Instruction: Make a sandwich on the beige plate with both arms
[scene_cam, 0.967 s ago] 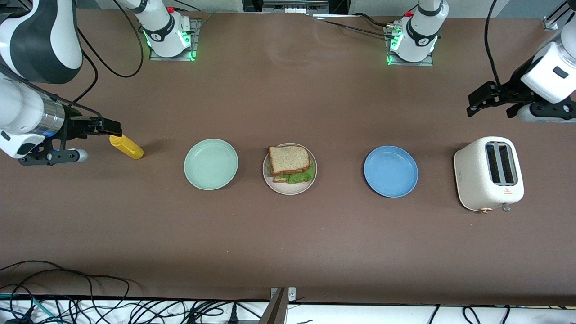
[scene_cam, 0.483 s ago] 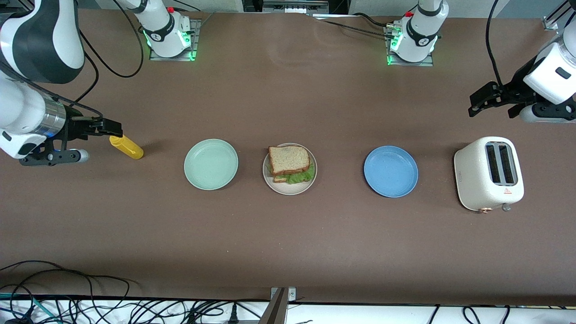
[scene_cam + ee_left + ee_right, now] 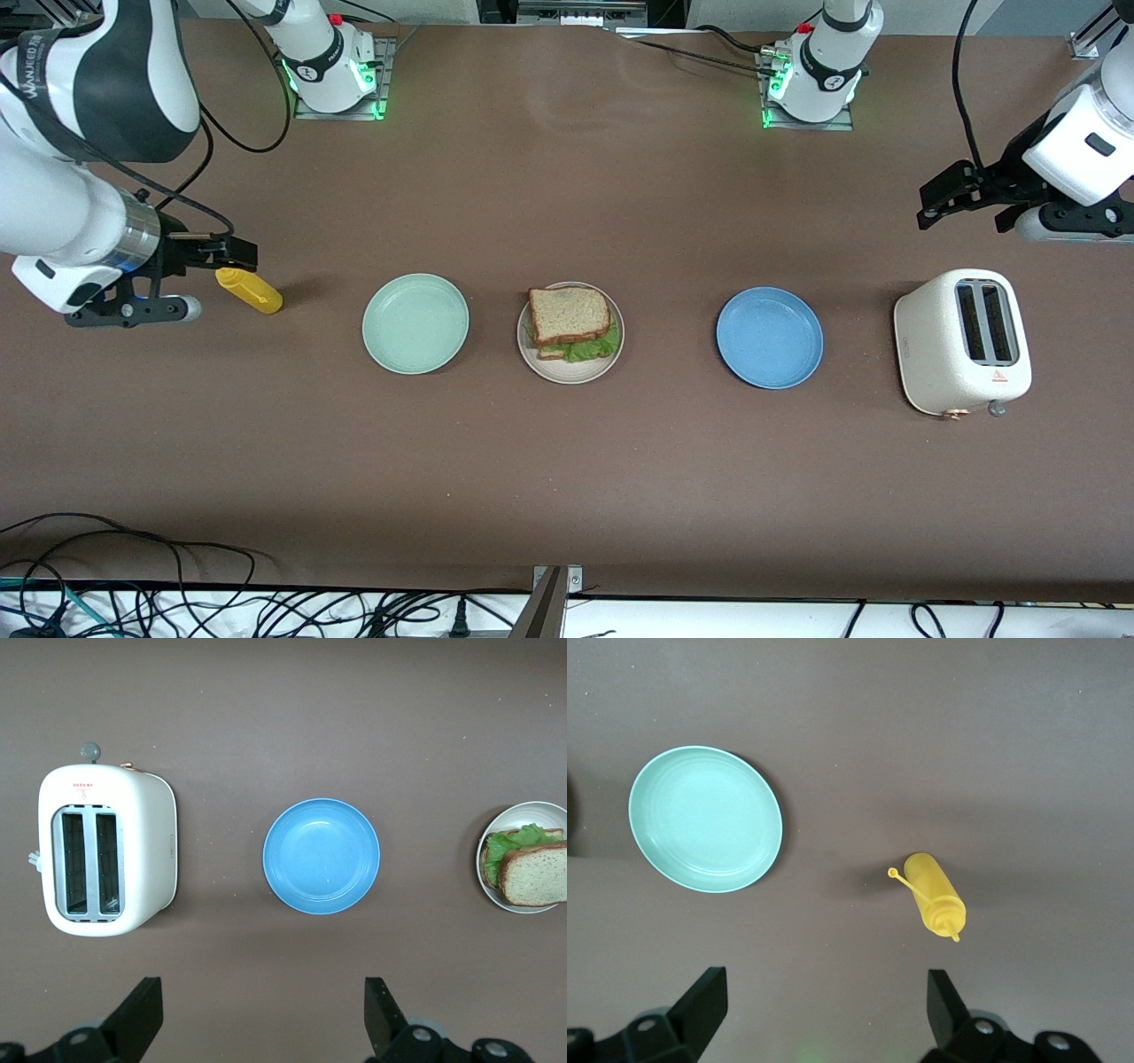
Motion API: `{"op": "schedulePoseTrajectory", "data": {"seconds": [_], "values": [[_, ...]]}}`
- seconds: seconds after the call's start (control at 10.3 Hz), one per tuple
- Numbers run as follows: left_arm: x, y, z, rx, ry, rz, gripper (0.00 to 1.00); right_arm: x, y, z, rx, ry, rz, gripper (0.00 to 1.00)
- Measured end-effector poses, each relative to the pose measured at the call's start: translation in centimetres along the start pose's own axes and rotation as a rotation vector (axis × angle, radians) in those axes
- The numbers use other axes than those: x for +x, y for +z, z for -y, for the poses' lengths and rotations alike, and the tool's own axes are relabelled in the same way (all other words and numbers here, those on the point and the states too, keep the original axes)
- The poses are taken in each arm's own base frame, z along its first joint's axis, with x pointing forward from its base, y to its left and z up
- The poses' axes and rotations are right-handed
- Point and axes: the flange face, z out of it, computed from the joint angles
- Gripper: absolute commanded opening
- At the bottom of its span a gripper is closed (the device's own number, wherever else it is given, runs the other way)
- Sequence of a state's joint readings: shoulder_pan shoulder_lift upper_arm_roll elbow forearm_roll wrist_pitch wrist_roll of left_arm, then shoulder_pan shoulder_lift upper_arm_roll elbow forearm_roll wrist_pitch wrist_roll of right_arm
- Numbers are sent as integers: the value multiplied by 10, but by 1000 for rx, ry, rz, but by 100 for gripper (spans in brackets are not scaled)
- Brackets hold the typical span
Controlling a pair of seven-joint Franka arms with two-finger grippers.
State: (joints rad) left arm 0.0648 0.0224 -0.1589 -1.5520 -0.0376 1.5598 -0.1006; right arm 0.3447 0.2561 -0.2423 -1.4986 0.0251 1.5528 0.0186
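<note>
Sandwich (image 3: 571,321) sits stacked on the beige plate (image 3: 543,367), mid-counter, lettuce poking out at five o'clock. My right gripper (image 3: 232,253) hangs open high up beside the yellow bottle (image 3: 251,291). My left gripper (image 3: 950,193) waits open high up, off to the side of the toaster (image 3: 961,341), empty.

Sandwich (image 3: 571,321) on middle plate (image 3: 540,365); toaster (image 3: 963,342) toward left arm's end.
</note>
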Motion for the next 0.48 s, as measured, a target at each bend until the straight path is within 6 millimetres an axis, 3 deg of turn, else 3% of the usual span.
{"op": "schedulePoseTrajectory", "data": {"seconds": [0.48], "values": [[-1,1,0,1,0,12,100,-6,-14,-6,10,-3,-32,100]]}}
